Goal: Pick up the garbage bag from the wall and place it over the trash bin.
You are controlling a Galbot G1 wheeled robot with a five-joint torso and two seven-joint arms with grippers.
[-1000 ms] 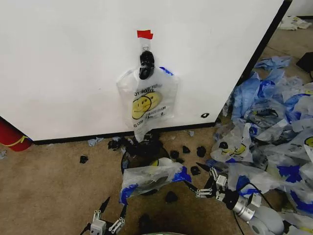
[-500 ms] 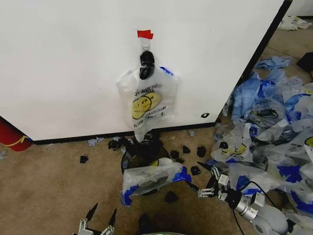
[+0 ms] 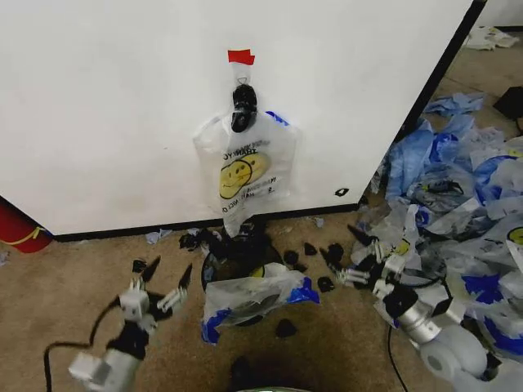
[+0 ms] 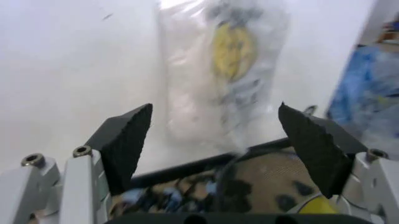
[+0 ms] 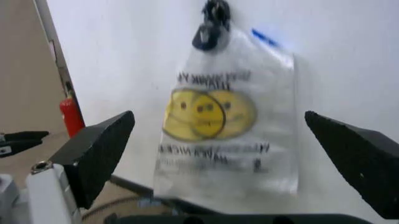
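The garbage bag (image 3: 245, 167), see-through with a yellow smiley face, hangs flat on the white wall from a black hook (image 3: 243, 106). Below it on the carpet stands the black trash bin (image 3: 233, 260); another crumpled bag (image 3: 253, 296) lies over its front. My left gripper (image 3: 168, 271) is open, low and left of the bin. My right gripper (image 3: 343, 247) is open, right of the bin. Both point at the wall. The left wrist view shows the garbage bag (image 4: 224, 70) ahead between the open fingers (image 4: 128, 140). The right wrist view also faces the garbage bag (image 5: 218, 121).
A big heap of blue-and-clear bags (image 3: 458, 204) covers the floor to the right. Black scraps (image 3: 286, 328) lie around the bin. A red cylinder (image 3: 16, 229) stands at the far left by the wall. Red tape (image 3: 241, 56) marks the wall above the hook.
My left gripper has come up from the view's bottom edge and forward to the bin's left side. My right gripper has moved forward toward the wall. Both stay open.
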